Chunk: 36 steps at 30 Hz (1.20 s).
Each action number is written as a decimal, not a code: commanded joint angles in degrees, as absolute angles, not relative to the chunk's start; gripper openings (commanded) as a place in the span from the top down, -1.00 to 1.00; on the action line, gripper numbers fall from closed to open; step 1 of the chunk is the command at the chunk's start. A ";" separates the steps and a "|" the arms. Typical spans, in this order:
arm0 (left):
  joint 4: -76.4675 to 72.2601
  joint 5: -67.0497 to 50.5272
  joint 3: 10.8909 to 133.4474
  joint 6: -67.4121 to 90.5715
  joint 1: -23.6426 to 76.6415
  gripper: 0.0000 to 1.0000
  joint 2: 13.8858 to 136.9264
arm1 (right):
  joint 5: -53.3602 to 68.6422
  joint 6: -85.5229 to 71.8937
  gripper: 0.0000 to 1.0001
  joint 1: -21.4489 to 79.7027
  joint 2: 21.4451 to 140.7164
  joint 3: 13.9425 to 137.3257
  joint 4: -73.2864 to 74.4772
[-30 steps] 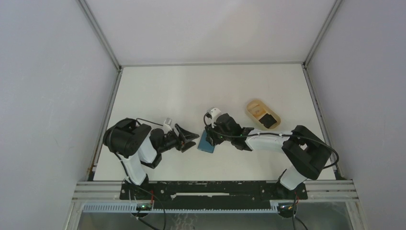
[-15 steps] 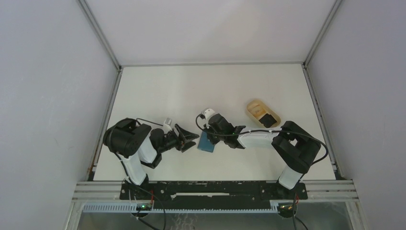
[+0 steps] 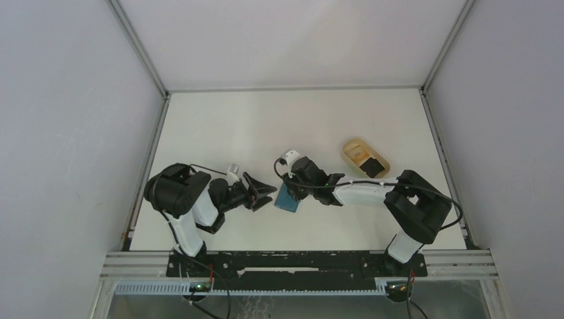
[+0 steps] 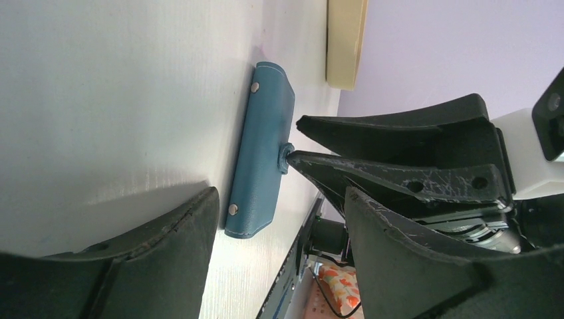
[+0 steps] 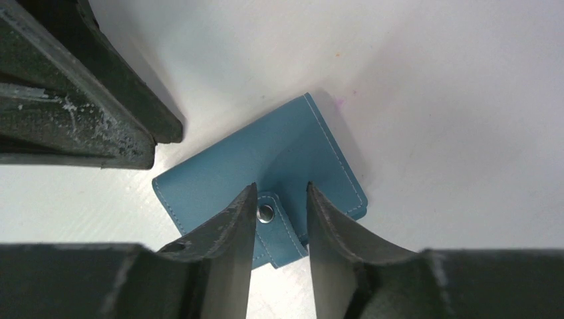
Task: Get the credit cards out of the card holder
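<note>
Item 1, position of task object: the small teal-blue rectangular stitched card holder lies flat on the white table, near the front edge and about midway between the two arms. It is folded shut. Its snap tab is wrapped over the upper cover, with the round metal stud exposed.

Item 2, right gripper: it is directly above the tab, and its two dark fingers straddle it. The jaws stand narrowly parted. One finger sits against the stud side of the tab, while a thin strip of cover shows between the tab and the other finger. In the left wrist view one fingertip touches the stud. Nothing is clamped or lifted.

Item 3, left gripper: it is low over the table, just beside the left edge of the card holder and pointing at it. The jaws are spread wide. Its fingers are short of the card holder and nothing lies between them.

Item 4, other contents: a tan oval dish sits on the table to the right, well apart from the card holder. A dark flat rectangular piece rests on its near end and is too small to identify.
</note>
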<state>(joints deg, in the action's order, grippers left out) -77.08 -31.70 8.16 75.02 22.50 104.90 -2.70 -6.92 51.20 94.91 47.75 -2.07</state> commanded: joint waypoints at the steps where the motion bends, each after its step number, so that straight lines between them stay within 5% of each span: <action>1: -78.83 -31.42 7.72 73.88 22.90 -0.49 105.32 | -3.03 -5.70 0.12 51.52 90.74 48.34 -0.27; 22: -78.88 -31.29 7.32 73.73 22.86 -0.47 105.50 | -5.26 -6.49 0.01 54.09 97.09 48.60 2.90; 28: -78.76 -31.47 7.70 73.67 22.86 -0.47 105.29 | -6.97 -6.23 0.99 54.68 97.95 48.60 4.28; 36: -78.67 -31.73 7.74 73.35 22.88 -0.47 105.47 | -1.86 -7.82 1.00 51.78 94.32 48.02 0.70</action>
